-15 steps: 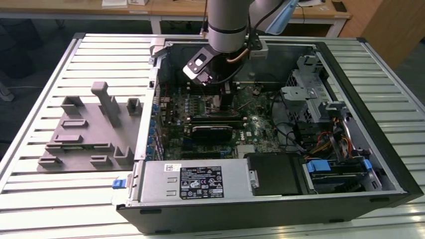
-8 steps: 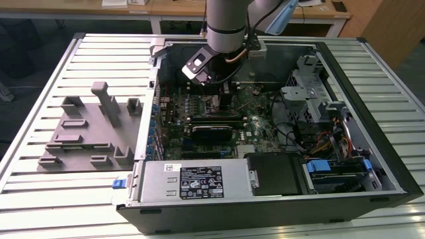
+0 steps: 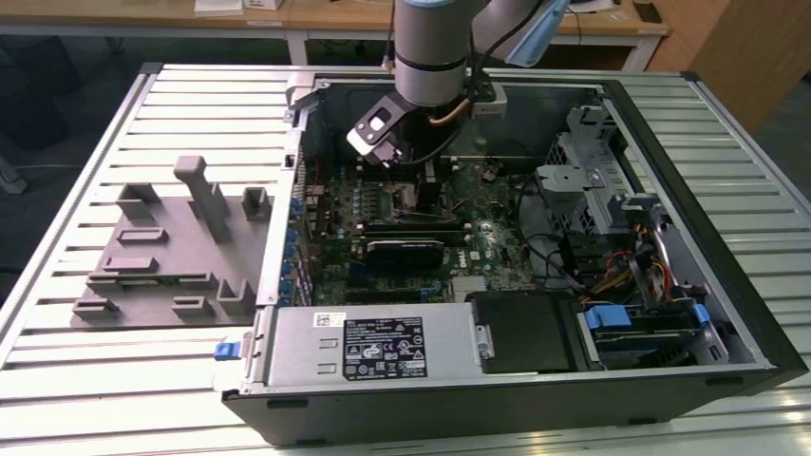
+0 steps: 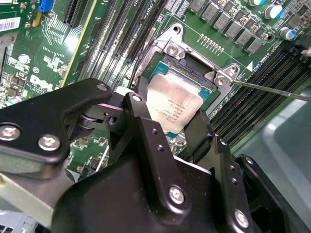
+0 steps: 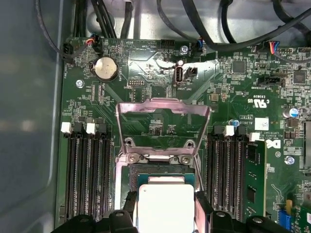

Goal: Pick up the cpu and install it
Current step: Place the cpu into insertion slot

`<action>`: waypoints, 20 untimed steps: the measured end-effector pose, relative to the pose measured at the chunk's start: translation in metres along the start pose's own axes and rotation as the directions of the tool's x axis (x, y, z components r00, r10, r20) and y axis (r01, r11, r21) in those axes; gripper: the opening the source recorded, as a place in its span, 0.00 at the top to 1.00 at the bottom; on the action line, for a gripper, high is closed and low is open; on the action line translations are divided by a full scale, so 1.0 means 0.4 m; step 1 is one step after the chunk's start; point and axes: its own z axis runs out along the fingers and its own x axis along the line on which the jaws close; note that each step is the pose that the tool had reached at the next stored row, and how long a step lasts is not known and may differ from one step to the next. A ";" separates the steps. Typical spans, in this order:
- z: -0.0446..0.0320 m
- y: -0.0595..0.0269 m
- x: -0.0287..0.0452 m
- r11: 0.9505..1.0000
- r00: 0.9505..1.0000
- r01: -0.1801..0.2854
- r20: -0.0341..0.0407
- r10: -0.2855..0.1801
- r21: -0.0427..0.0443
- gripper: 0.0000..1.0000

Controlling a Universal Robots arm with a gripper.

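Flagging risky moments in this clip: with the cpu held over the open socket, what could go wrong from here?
1. The cpu, clamped in the gripper, overlaps only part of the socket; lowered so, it might land askew and damage contacts.
2. The fingers flank it close to the metal frame and the lever, and could catch there.

In the exterior view, a black label point(image 3: 380, 347) with white print and round marks covers the power supply point(image 3: 285, 353), at 6 o'clock in the case point(image 3: 507, 410). A smaller sticker point(image 3: 330, 320) sits at the label's 10 o'clock. Both are too small to tell.

In the second wrist view, the cpu point(image 4: 172, 104) bears faint engraved lines. The motherboard point(image 4: 48, 53) carries a white logo point(image 4: 41, 83), a barcode sticker point(image 4: 9, 23) and 1 white triangle point(image 4: 250, 65) beside the socket frame point(image 4: 163, 39).

In the first wrist view, white lettering dots the motherboard around a square sticker point(image 5: 262, 124).
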 end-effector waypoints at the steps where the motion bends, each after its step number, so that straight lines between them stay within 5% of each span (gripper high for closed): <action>1: 0.001 0.000 0.000 1.000 1.000 0.000 0.000 0.000 0.001 0.46; 20: 0.022 0.000 0.009 1.000 1.000 -0.001 0.001 0.001 0.002 0.46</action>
